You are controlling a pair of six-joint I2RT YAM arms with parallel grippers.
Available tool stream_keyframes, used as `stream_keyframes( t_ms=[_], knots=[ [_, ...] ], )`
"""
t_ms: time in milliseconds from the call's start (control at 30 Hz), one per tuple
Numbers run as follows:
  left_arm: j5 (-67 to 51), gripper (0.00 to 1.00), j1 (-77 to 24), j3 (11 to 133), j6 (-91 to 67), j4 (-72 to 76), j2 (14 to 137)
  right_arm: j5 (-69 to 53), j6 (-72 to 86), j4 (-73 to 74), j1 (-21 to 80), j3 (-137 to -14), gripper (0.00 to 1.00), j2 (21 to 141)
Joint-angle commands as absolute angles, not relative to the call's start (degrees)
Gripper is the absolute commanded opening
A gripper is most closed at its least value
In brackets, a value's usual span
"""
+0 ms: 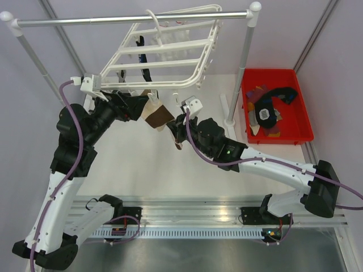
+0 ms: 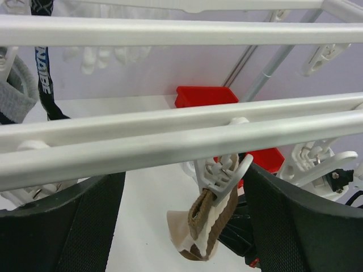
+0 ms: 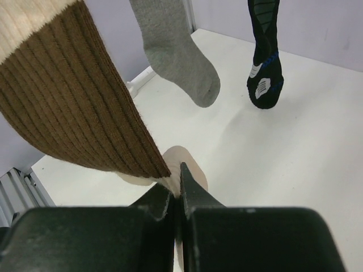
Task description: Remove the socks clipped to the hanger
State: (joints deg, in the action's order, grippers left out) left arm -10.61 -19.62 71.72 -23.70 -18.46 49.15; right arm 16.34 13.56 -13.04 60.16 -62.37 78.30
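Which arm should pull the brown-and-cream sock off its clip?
Right. The right end effector is shut on the brown-and-cream sock partway along. The left end effector is open, straddling the clip under the hanger, gripping nothing.

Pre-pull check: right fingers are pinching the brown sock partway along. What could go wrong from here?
1. The right fingers grip the brown-and-cream sock only by a bunched cream part partway along; it could slip out.
2. The clip is closed on the sock; pulling may drag the tilted hanger along the rail.
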Motion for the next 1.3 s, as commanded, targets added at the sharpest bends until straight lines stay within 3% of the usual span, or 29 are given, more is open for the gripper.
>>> stream_keyframes(
  t_ms=[0,267,567,767,1100,1267],
  knots=[
    [-11.2,0.84,-19.4,73.0,-24.4,-12.0,48.2,14.7,14.4,-12.8,59.8,-62.5,0.01,76.5],
    [-11.8,0.79,-19.3,73.7,-25.0,-9.1,48.4,13.9,15.1,-12.5,59.2,-62.3,0.01,76.7],
    [-12.9,0.62,-19.3,73.4,-26.0,-7.7,48.5,12.9,15.9,-12.5,58.6,-61.7,0.01,76.6],
    [-13.6,0.46,-19.3,73.2,-26.4,-7.5,48.9,12.4,16.2,-12.5,58.3,-61.4,0.01,76.5],
    [-14.9,0.03,-19.4,71.9,-27.2,-6.5,49.0,12.0,16.5,-12.5,57.8,-61.5,0.01,76.6],
    [-15.1,0.02,-19.4,71.3,-27.2,-6.4,49.0,13.3,16.9,-10.4,57.6,-62.1,0.01,76.6]
  ],
)
